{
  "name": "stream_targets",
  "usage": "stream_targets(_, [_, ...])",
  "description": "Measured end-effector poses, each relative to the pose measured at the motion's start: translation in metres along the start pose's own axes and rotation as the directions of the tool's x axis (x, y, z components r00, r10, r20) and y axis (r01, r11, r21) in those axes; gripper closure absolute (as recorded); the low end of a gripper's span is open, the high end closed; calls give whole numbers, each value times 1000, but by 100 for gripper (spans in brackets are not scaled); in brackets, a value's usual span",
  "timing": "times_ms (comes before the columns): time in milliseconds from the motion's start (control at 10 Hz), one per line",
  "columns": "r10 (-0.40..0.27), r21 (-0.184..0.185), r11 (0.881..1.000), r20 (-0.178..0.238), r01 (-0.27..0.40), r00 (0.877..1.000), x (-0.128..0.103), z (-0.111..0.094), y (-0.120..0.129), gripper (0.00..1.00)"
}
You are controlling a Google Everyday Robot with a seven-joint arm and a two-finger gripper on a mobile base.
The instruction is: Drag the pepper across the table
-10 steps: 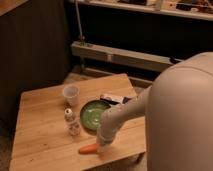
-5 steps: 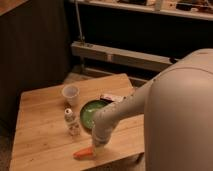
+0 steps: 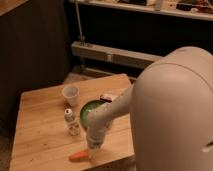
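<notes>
The small orange-red tapered pepper point(image 3: 78, 156) lies near the light plank table's point(image 3: 40, 135) front edge, the gripper point(image 3: 93, 150) at one end, its hold impossible to tell, dark room behind.

Dark behind; warm light falls on the counter point(image 3: 40, 125). My end effector point(image 3: 93, 152) sits lit at its near edge.

White, smooth-shelled robot with a single arm.
The body point(image 3: 175, 105) is a large, rounded, off-white dome with a matte finish. A thick tubular arm point(image 3: 114, 111) in the same off-white swells at rounded joints. Its pale gripper point(image 3: 93, 149) is at the arm's tip, low over the table point(image 3: 40, 130) near the front edge.
</notes>
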State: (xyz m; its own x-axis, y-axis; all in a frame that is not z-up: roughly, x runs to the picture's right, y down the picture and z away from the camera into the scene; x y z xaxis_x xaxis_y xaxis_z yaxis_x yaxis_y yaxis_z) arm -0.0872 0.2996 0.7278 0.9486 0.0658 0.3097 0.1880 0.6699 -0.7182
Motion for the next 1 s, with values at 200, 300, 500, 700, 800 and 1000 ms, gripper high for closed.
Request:
stream_targets(200, [-1, -12, 1000, -8, 1, 1000, -6, 5, 1, 85])
stream_targets(300, [0, -17, 1000, -11, 0, 1000, -8, 7, 1, 85])
stream_targets(500, [-1, -26, 1000, -14, 1, 1000, -14, 11, 0, 85])
stream_targets(700, [-9, -29, 1000, -14, 8, 1000, -21, 13, -2, 85])
stream_targets(800, [-16, -29, 999, -12, 16, 1000, -26, 14, -4, 85])
stream_targets(1000, [-27, -30, 999, -11, 26, 1000, -32, 14, -7, 85])
